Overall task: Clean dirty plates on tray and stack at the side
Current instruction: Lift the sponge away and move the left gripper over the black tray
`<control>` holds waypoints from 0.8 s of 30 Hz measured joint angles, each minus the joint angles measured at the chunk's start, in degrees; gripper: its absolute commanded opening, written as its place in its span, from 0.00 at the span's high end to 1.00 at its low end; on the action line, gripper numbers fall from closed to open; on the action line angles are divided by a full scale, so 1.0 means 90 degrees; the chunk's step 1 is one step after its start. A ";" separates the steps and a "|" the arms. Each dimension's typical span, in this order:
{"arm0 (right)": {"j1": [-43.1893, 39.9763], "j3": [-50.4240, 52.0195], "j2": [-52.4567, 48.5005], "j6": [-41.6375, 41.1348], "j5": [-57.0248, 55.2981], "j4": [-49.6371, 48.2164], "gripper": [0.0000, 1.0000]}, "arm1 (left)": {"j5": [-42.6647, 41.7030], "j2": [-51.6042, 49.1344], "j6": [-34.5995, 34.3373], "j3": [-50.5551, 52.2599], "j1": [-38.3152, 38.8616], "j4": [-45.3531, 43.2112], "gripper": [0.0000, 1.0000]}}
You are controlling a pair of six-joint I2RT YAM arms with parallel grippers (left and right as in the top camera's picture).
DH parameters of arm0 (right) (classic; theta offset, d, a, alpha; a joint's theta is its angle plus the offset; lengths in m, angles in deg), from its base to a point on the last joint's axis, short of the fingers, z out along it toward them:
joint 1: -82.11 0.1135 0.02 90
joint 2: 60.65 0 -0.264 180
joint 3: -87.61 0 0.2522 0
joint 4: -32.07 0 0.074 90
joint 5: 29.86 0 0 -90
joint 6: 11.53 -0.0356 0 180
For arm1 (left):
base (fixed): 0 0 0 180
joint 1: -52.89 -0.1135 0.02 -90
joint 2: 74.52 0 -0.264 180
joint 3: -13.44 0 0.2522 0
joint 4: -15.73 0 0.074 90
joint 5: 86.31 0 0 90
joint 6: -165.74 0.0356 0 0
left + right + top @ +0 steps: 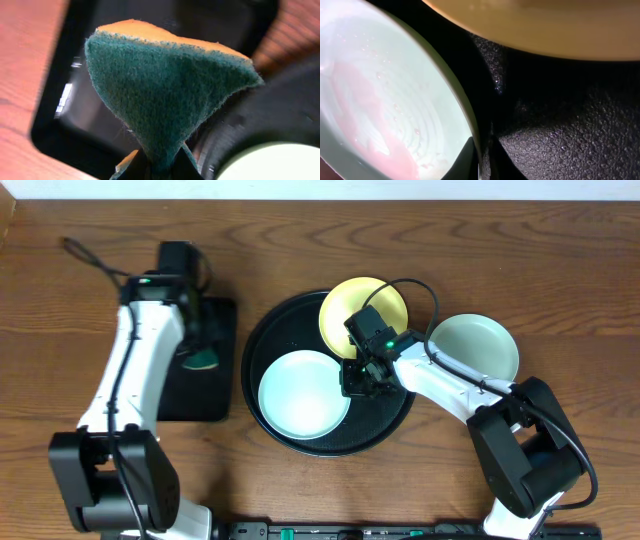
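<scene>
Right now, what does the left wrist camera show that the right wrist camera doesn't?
Only the left wrist: a green sponge with an orange back, above a rectangular black tray on the wooden table. Only the right wrist: the yellow plate and a pinkish smear in the turquoise plate. Both: the turquoise plate and the round black tray, blurred in the left wrist view.
</scene>
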State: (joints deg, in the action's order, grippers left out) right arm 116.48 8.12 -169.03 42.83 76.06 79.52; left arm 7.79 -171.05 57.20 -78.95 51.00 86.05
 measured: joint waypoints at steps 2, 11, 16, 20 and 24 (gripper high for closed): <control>0.0000 0.0000 0.0000 0.0036 0.0002 -0.0022 0.98 | 0.0019 0.0000 0.0061 0.0000 -0.0277 0.0002 0.93; -0.0005 -0.0017 -0.0107 0.0153 0.0124 -0.0092 0.99 | -0.0080 0.0000 0.0143 0.0000 -0.1018 0.0005 0.93; -0.0041 -0.0199 -0.0185 0.0381 0.0216 0.0129 0.99 | -0.0182 0.0000 0.0272 0.0000 -0.1076 0.0075 0.93; -0.0041 -0.0636 -0.0204 0.0687 0.0211 0.0423 0.99 | -0.0260 0.0000 0.0359 0.0000 -0.1110 0.0192 0.93; 0.0095 -0.1413 -0.0199 0.0959 -0.0291 0.0646 0.99 | -0.0294 0.0000 0.0393 0.0000 -0.1404 0.0226 0.92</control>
State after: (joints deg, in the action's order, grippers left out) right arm 117.33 -4.60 -170.82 51.46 73.44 85.33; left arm 5.14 -171.05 60.74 -78.95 38.37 88.08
